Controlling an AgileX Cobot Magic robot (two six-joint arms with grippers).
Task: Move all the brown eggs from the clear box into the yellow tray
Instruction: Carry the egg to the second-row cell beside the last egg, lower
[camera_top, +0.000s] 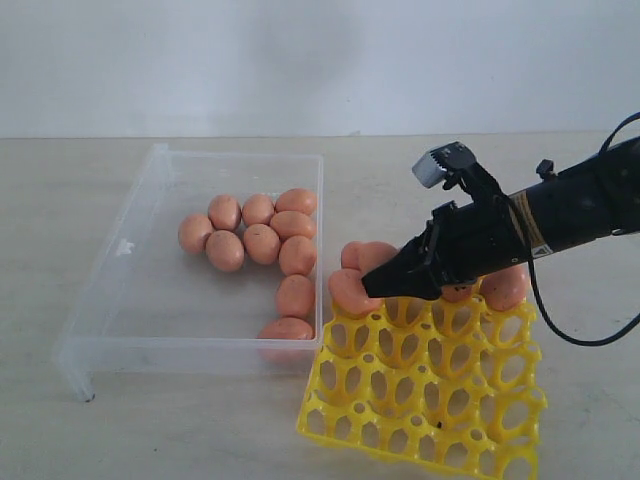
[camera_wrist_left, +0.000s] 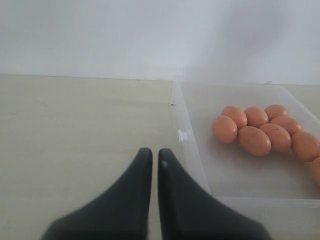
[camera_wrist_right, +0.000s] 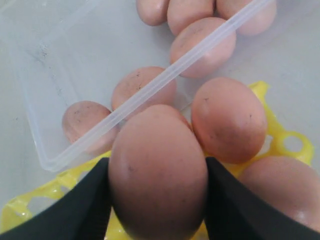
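Right tool (camera_wrist_right: 157, 200) grips one brown egg (camera_wrist_right: 157, 165) (faintly speckled) over yellow tray (camera_top: 415, 385).

Brown eggs (camera_top: 262, 243) in box (camera_top: 160, 295), tray (camera_top: 452, 408)

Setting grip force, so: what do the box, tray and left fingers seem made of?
Box: clear glossy plastic; eggs show through its wall. Tray: yellow moulded plastic, slight sheen. Left fingers: matte black, perhaps rubber or plastic.

Looks like robot lab test station. Bare pale bench (camera_top: 120, 440) under clear box (camera_top: 190, 355); blank white wall (camera_top: 300, 60) behind box; right of box, black robot arm (camera_top: 580, 210) carrying grey wrist camera (camera_top: 443, 163). Plain, staged surroundings.
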